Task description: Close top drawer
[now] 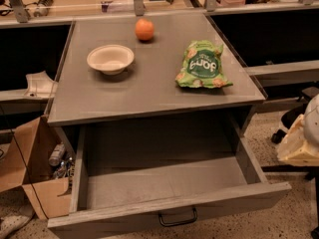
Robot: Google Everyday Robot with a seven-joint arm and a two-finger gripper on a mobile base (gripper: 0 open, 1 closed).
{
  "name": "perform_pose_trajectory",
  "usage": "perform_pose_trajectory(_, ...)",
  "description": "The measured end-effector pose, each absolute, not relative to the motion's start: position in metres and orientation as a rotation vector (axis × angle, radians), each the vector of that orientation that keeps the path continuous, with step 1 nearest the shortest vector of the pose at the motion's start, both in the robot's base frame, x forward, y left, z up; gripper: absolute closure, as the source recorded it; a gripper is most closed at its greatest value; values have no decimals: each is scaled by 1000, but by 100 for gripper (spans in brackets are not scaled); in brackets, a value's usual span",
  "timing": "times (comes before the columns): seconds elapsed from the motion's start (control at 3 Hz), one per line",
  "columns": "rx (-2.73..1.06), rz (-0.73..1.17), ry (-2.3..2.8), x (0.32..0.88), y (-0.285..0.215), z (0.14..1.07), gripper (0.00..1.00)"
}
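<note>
Grey wood-grain top drawer (pixel 114 221) stood pulled out from the table (pixel 149 86), needing a push inward. The gripper was out of view, so I cannot tell its state.

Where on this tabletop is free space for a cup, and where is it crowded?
Free: the front strip of the tabletop, before the bowl and the chip bag; also the gap between them. The open top drawer is bare inside. Fuller: the back half, where those and the orange sit. The gripper is not in view.
</note>
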State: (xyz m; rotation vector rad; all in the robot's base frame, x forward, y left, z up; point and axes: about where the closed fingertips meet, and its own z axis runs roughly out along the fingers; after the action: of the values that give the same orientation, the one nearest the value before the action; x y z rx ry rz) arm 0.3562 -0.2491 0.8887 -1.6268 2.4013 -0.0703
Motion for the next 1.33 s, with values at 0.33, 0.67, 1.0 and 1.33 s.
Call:
perform_pose_trajectory(0.33,-1673,-15,2423,336,-241,866,100)
perform_pose_trajectory(0.67,-1676,-10,2429,334,-241,863,100)
perform_pose_trajectory(1.0,-1677,5,2445,327,-239,857,100)
perform_pose_trajectory(1.33,-1687,76,2461,306,-227,839,100)
